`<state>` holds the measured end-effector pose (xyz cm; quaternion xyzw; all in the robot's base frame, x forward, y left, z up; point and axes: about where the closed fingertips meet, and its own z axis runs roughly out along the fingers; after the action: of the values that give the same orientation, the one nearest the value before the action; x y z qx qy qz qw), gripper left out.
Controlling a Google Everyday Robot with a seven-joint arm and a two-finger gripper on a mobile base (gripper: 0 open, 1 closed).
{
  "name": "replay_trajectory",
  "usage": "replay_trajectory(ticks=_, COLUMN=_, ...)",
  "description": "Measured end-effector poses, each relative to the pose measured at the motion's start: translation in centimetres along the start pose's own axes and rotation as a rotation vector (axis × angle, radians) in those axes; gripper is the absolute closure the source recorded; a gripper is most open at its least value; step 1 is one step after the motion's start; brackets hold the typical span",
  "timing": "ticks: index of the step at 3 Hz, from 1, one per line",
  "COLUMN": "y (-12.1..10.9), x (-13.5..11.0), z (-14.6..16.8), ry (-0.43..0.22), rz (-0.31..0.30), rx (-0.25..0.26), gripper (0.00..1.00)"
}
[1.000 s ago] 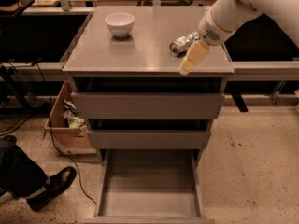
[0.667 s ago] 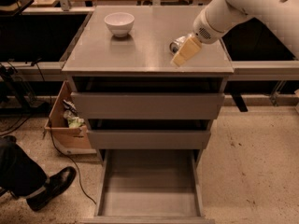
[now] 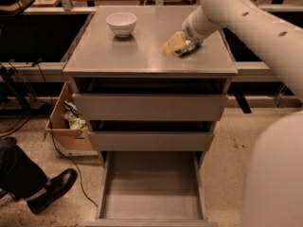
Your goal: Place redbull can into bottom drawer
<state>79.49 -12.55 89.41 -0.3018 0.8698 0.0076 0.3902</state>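
Note:
The redbull can, small and shiny silver, lies on the grey cabinet top at the right. My gripper is low over the top at the can's left side, touching or very close to it; the white arm comes in from the upper right. The bottom drawer is pulled out toward the camera, a shallow grey tray with nothing in it. The two upper drawers are partly open.
A white bowl stands at the back left of the cabinet top. A cardboard box with rubbish sits on the floor left of the cabinet. A person's leg and black shoe are at the lower left. Cables trail on the floor.
My gripper has moved left and a little back over the cabinet top, from the front right edge to the can's left side. The can stays on the top.

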Motion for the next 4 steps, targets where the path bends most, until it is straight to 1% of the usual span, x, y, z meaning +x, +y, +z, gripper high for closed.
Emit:
replay_trajectory(ticks=1, y=-2.3, x=-0.8, z=3.8, ry=-0.006, rz=0.184, rx=0.091, gripper=0.0)
replay_trajectory(ticks=2, y=-3.8, x=-1.0, z=5.3, ry=-0.021, rz=0.308, rx=0.161, gripper=0.0)
replay_trajectory(ticks=3, y=-4.2, x=-1.0, z=6.9, ry=-0.017, rz=0.431, rx=0.213, gripper=0.0)
replay_trajectory(ticks=4, y=-3.9, x=0.3, z=7.9, ry=0.007, rz=0.547, rx=0.242, gripper=0.16)
